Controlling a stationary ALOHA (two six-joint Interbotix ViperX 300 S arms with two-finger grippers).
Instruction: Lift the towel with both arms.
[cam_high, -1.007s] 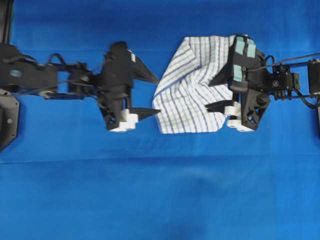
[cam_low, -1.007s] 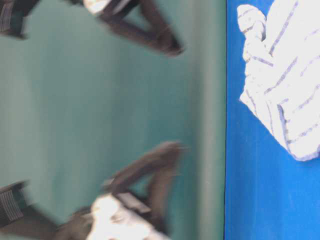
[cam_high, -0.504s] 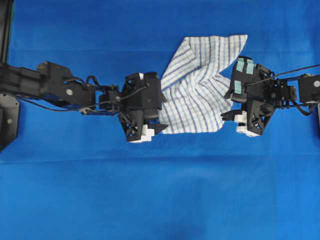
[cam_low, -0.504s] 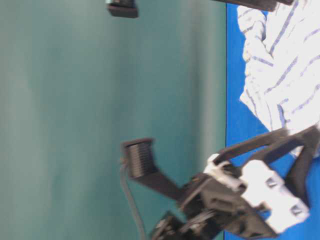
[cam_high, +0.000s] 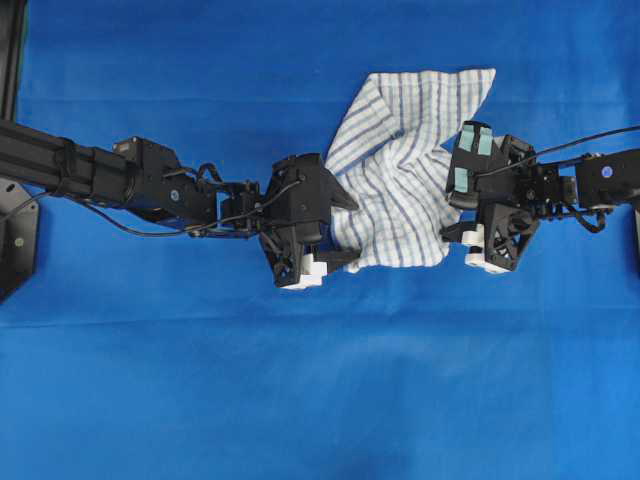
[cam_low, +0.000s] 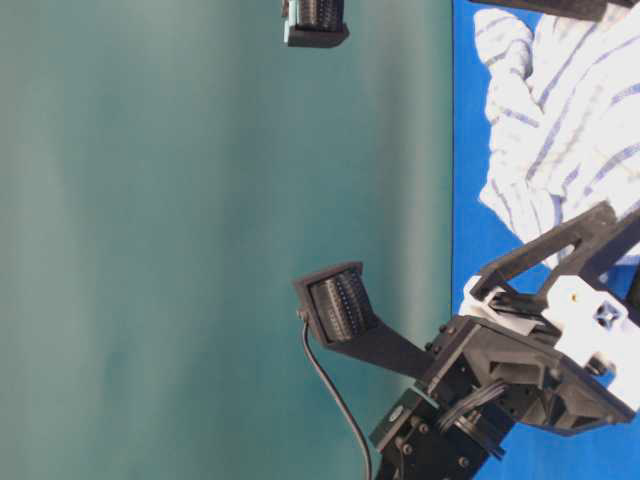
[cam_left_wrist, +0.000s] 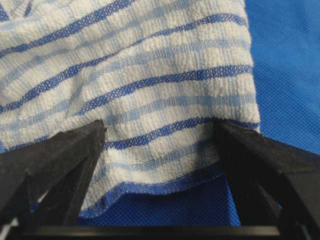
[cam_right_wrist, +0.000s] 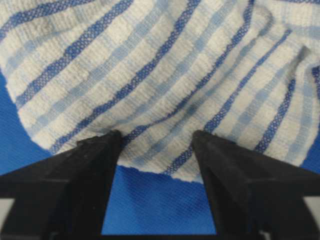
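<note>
Table-level view tipped sideways, striped towel (cam_low: 560, 110) cut off at its upper right, towel (cam_high: 400, 170) crumpled on blue cloth (cam_high: 300, 380) upper right of centre, left gripper (cam_left_wrist: 160, 150) and right gripper (cam_right_wrist: 156, 150) spread wide, edges straddled, nothing clamped.

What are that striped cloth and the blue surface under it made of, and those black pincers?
The towel looks like woven cotton, matte, with a nubby looped weave and a stitched hem. The blue table cover seems a thin synthetic fabric: its fine dotted mesh texture shows up close. The left gripper's fingers look like matte black plastic with a slightly grainy surface, possibly printed; I can't be certain.
</note>
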